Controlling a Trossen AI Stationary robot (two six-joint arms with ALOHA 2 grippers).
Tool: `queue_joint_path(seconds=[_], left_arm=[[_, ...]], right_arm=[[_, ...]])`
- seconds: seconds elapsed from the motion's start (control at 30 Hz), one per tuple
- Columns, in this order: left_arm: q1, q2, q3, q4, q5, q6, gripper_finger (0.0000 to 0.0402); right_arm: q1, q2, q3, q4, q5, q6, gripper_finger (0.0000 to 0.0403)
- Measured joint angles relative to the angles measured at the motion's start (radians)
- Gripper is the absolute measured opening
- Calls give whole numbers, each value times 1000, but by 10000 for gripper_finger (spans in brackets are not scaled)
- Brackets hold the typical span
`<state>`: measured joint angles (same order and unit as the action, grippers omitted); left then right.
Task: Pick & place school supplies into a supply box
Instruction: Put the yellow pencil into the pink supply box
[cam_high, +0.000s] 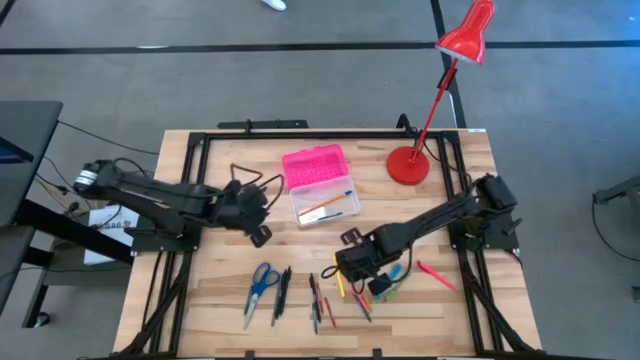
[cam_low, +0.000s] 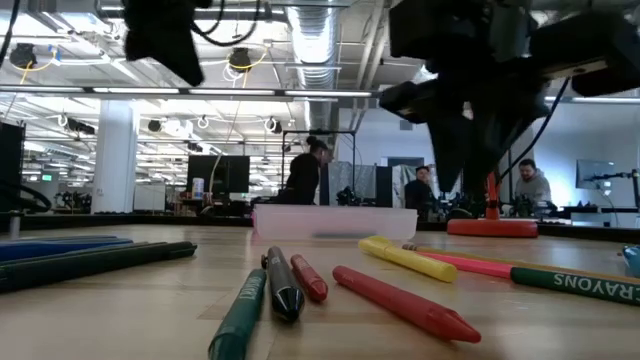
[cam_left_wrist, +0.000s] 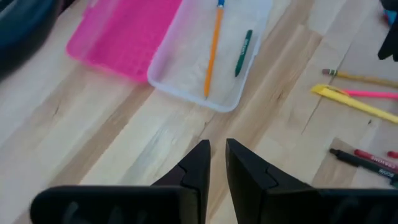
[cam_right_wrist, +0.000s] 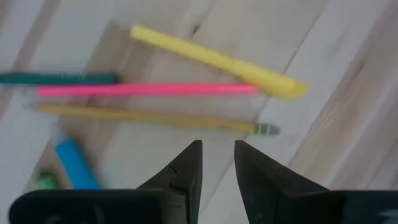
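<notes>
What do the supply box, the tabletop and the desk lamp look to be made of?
Supply box: plastic by the look, a see-through frosted base with an opaque pink lid that seems textured.
Tabletop: pale wood, with plank seams and grain showing; the finish looks matte.
Desk lamp: glossy red shade and round base, painted metal or plastic; cannot tell which.

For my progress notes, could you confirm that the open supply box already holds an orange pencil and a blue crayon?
Not quite: the left wrist view shows the supply box open and holding an orange pencil and a green crayon, not a blue one.
</notes>
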<state>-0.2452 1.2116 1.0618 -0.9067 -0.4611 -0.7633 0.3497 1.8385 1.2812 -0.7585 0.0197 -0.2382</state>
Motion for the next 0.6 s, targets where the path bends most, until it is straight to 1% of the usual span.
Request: queue_joint_path(seconds=[0.1,0.2,0.27,0.37,0.6], left_arm=[[-47,-53,-40,2,-48,-77,46],[-84,-82,-68,11,-95,-138,46],[-103,-94,-82,4,-116,-171,46],[-123,-99,-91,6,-129,-200,46],[-144,-98,-91,5,-145,-220,46]], right_arm=[[-9,0,0,67,-28,0,87],[-12,0,0,120,-65,2,87],[-12,0,0,147,-71,1,87],[-19,25,2,165,-73,9,87],[-40,92,-1,119,-73,65,87]])
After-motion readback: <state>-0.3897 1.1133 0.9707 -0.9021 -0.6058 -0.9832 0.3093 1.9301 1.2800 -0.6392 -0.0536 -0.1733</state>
